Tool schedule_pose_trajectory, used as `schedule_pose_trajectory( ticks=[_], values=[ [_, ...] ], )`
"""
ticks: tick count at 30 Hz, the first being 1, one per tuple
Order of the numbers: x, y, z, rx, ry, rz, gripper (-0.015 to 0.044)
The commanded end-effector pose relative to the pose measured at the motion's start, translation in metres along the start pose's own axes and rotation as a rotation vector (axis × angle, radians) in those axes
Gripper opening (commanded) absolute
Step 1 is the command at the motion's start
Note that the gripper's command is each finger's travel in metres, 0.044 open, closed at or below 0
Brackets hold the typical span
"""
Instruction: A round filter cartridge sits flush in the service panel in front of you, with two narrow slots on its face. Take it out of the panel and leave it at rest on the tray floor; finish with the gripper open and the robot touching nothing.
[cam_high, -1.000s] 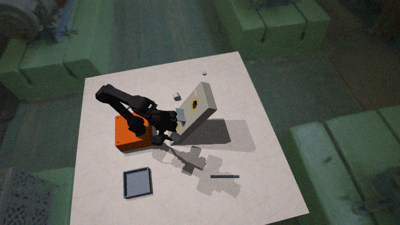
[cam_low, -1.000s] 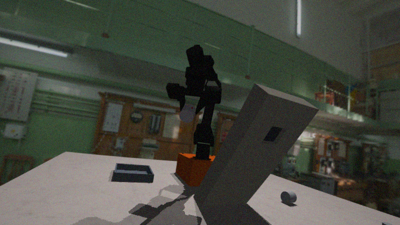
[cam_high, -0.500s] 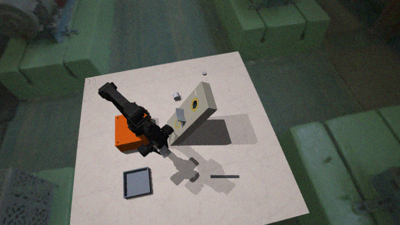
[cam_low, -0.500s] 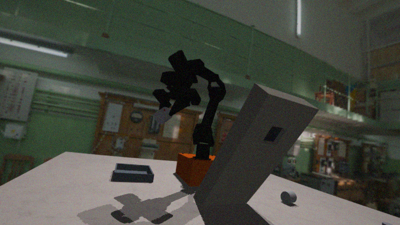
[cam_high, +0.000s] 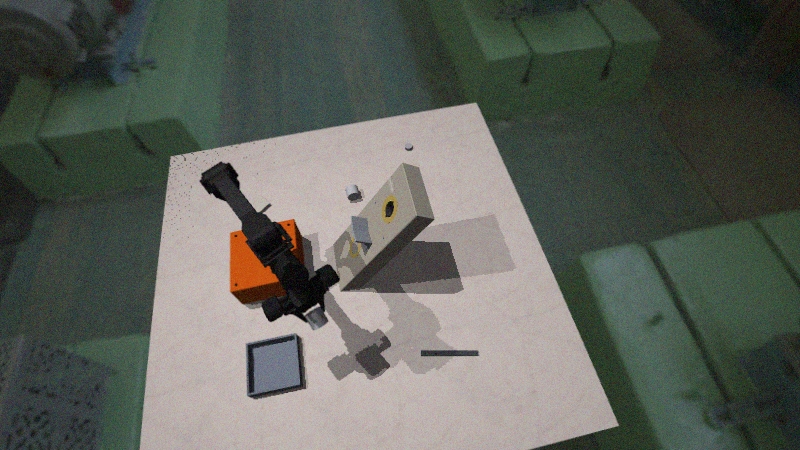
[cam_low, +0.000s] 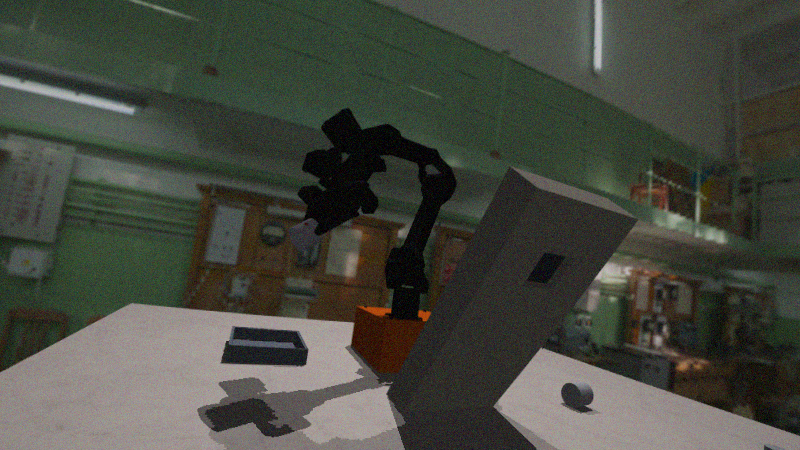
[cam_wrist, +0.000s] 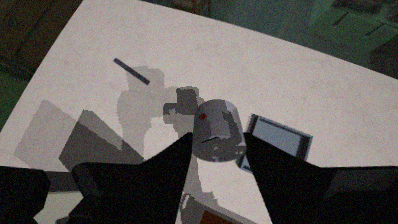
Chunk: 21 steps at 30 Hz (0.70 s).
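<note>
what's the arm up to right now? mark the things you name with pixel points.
The arm has the round filter cartridge (cam_high: 316, 317) (cam_low: 304, 235) (cam_wrist: 218, 131) gripped in its gripper (cam_high: 313, 313) (cam_low: 310, 223) (cam_wrist: 217, 136), held up above the table. It is out of the panel (cam_high: 375, 237) (cam_low: 503, 279), whose yellow-ringed hole shows open. The tray (cam_high: 275, 364) (cam_low: 265, 355) (cam_wrist: 280, 139) holds nothing yet, so placing the cartridge there and letting go remain.

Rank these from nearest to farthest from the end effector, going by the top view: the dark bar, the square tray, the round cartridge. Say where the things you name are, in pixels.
1. Round cartridge (cam_high: 317, 319) (cam_low: 303, 235) (cam_wrist: 218, 132): clamped between its fingers.
2. Square tray (cam_high: 249, 369) (cam_low: 265, 355) (cam_wrist: 305, 147): lower left in that view.
3. Dark bar (cam_high: 449, 353) (cam_wrist: 131, 71): lower right.
</note>
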<state>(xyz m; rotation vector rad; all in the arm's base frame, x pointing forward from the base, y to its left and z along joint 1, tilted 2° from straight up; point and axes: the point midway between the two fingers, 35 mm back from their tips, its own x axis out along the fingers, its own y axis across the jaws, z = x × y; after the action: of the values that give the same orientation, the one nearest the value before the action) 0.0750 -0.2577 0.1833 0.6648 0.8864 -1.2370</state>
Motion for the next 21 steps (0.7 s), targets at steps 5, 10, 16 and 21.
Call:
schedule_pose_trajectory(
  ticks=[5,10,16,21],
  values=[
    [0.027,-0.034,-0.008,0.112,0.001,-0.068,0.0],
    [0.043,-0.057,-0.017,0.183,0.0,-0.111,0.0],
    [0.06,-0.085,-0.032,0.268,-0.001,-0.162,0.0],
    [0.072,-0.107,-0.048,0.339,-0.001,-0.205,0.0]
  ],
)
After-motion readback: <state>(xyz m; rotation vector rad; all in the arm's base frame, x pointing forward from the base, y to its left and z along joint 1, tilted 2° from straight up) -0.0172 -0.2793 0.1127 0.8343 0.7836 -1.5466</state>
